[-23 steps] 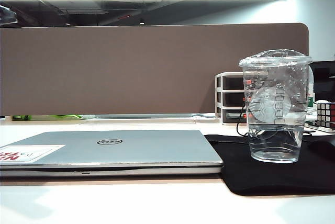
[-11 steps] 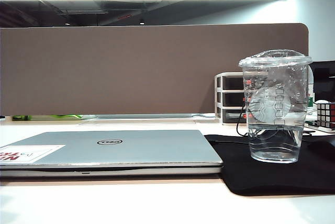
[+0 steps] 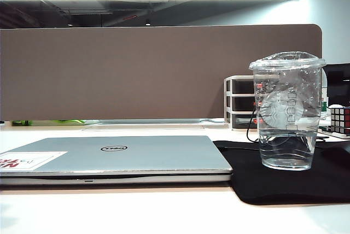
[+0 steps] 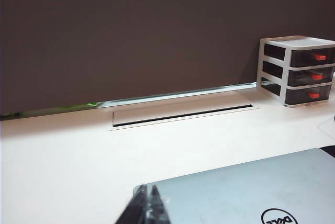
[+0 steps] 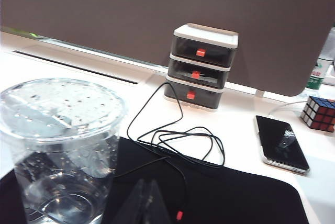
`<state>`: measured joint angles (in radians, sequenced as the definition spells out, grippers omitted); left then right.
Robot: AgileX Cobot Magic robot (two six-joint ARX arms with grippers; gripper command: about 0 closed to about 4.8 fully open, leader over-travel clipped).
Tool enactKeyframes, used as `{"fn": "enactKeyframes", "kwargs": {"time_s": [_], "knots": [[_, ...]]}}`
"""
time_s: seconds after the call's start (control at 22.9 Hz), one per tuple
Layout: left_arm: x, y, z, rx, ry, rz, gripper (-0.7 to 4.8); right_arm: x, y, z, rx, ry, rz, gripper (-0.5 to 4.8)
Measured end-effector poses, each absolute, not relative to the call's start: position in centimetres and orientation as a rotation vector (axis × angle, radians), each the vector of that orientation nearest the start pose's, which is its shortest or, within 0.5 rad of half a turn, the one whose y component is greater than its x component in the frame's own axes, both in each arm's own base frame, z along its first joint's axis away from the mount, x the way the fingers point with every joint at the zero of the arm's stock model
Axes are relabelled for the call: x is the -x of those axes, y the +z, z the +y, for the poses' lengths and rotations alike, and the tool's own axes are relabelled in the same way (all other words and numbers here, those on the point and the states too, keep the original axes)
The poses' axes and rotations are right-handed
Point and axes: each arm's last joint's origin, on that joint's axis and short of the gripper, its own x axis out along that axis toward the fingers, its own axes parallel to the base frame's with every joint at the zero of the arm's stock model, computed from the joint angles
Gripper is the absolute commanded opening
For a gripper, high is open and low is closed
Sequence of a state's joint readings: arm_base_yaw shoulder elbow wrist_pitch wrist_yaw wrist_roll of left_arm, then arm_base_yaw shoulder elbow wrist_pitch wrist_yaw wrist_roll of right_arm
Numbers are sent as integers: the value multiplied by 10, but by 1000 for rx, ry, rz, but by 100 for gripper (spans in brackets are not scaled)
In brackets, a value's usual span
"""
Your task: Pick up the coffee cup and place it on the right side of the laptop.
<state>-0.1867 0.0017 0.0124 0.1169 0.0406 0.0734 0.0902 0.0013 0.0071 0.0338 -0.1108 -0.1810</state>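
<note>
The tall clear plastic coffee cup stands upright on the black mat, right of the closed silver-grey laptop — placement looks done. Both the left gripper and the right gripper are closed and empty — nothing further seems needed.

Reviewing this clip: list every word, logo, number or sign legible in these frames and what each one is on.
"DELL", round logo: on the lid of the closed thin silver-grey laptop; only partly in the left wrist view.
Red lettering on the white sticker at the lid's corner: cut off, unreadable.
Faint round logo and checkbox marks on the tall clear plastic coffee cup: no readable words.
Green label on the bottle by the partition: too blurred.
</note>
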Motion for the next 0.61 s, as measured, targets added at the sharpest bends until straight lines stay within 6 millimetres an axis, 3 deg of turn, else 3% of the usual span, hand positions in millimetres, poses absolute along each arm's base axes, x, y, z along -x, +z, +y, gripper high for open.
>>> {"fn": "enactKeyframes", "kwargs": {"time_s": [0.61], "knots": [[-96, 178, -4, -78, -128, -149, -6, -96, 169, 12, 181, 195, -58, -1]]}}
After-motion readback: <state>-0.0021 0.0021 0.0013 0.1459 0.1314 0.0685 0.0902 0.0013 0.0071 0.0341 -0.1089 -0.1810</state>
